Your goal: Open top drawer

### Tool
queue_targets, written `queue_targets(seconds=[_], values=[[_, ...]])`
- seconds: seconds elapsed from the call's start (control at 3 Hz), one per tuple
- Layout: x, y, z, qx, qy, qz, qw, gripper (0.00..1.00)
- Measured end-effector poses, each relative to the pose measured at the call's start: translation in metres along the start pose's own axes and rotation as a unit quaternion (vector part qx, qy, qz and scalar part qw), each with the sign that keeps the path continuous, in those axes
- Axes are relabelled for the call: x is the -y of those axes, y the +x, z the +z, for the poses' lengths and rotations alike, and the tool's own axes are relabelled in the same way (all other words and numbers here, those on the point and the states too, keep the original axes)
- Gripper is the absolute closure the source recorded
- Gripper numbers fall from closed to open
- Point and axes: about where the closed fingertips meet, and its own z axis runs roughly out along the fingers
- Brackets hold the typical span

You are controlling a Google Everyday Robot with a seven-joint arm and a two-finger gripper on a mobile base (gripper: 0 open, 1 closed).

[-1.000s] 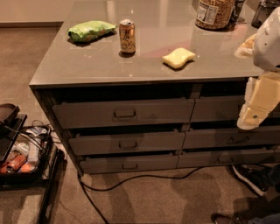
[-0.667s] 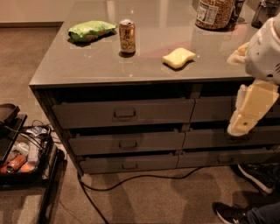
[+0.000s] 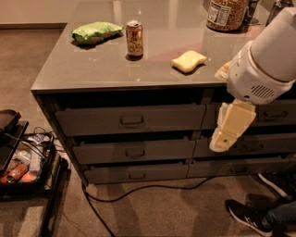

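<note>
The top drawer [image 3: 92,121] is the tallest dark grey front under the counter's left half, with a small dark pull handle [image 3: 132,121] at its centre. It sits flush with the fronts below. My gripper [image 3: 223,138] hangs at the right on a white arm [image 3: 266,60], its cream fingers pointing down just right of the gap between the left and right drawer columns, right of the handle and apart from it.
On the grey countertop [image 3: 92,65] lie a green chip bag [image 3: 96,32], a brown can [image 3: 134,38], a yellow sponge [image 3: 188,61] and a large jar [image 3: 226,14]. Two shallower drawers [image 3: 101,152] sit below. A cable [image 3: 138,190] runs on the floor. A cart [image 3: 23,166] stands left; shoes [image 3: 249,215] lower right.
My arm and gripper have moved left and a little down, toward the middle of the cabinet. The drawers have not moved.
</note>
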Motion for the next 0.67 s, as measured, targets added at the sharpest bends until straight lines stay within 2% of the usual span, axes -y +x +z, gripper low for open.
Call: queue_targets(seconds=[0.33, 0.67], values=[[0.000, 0.000, 0.000, 0.000, 0.000, 0.000, 1.0000, 0.00], [-0.001, -0.003, 0.013, 0.016, 0.003, 0.013, 0.9998, 0.00]])
